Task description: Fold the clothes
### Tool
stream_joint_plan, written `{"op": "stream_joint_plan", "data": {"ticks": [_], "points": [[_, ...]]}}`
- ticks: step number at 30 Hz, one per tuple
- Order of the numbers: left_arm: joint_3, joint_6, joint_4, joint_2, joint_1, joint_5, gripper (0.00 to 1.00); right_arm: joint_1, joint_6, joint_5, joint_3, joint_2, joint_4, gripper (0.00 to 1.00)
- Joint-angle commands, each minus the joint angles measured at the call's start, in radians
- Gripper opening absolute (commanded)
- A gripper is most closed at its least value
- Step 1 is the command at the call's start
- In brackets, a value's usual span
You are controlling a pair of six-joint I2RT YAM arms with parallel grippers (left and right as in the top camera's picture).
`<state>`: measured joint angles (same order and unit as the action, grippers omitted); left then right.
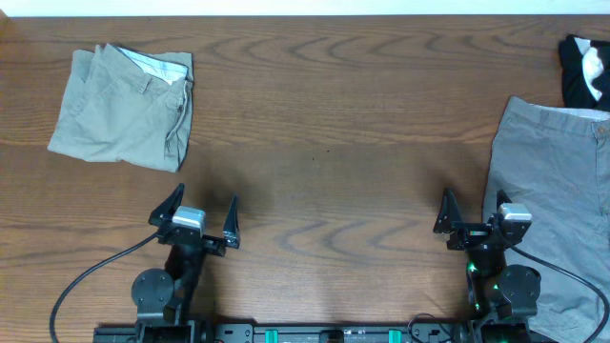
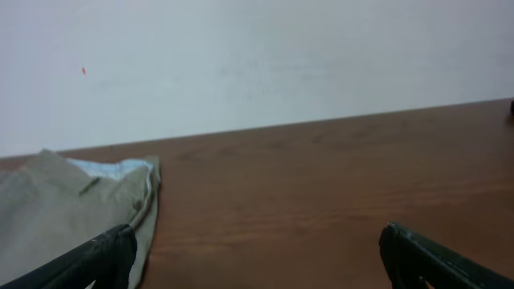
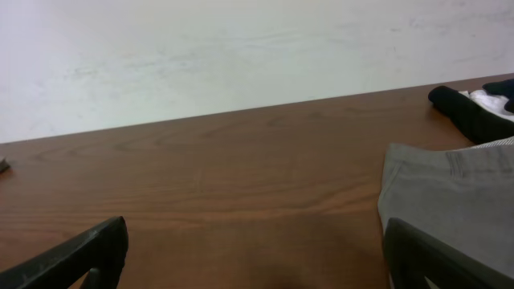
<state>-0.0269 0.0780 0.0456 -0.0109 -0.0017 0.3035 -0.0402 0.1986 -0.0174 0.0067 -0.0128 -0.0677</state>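
While both arms are raised at the near edge of the table, we've got nothing in either one. The left gripper [image 1: 198, 213] has its jaws spread wide over bare wood, and the right gripper [image 1: 474, 217] is just as wide and just as empty. In the wrist views, the black fingers [image 2: 96, 261] frame tabletop and some of the clothes.

Going outward from the left arm, the clothes [image 1: 124, 110] lie at the far left, just beyond that gripper's left fingertip. These are the pale khaki shorts, bunched into a compact, roughly square bundle with the whitish lining peeking out at the far edge. To us that reads as already folded, or close to it, and set off to the side to keep the middle free. The edges look a bit uneven, so we wouldn't call it tidy.

On the right, the grey shorts [image 1: 548, 181] lie spread flat, running off the right edge, with the right gripper just beside their left hem. Our guess is they're laid out within easy reach of that arm. A small black-and-white garment [image 1: 583, 71] sits at the far right corner.

The table [image 1: 334, 124] is dark brown wood grain and looks fairly smooth. Behind its far edge there's just a plain pale wall [image 2: 257, 56].
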Motion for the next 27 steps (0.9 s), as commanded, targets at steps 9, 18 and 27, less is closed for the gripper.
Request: {"op": "stream_joint_plan", "data": {"ticks": [9,18,27], "points": [[0.023,-0.005,-0.09,0.009,0.0,-0.009,0.98,0.009,0.01,0.003,-0.001,0.002,-0.005,0.99],[0.023,-0.005,-0.09,0.006,0.0,-0.009,0.98,0.009,0.01,0.003,-0.001,0.002,-0.005,0.99],[0.023,-0.005,-0.09,0.006,0.0,-0.009,0.98,0.009,0.01,0.003,-0.001,0.002,-0.005,0.99]]}}
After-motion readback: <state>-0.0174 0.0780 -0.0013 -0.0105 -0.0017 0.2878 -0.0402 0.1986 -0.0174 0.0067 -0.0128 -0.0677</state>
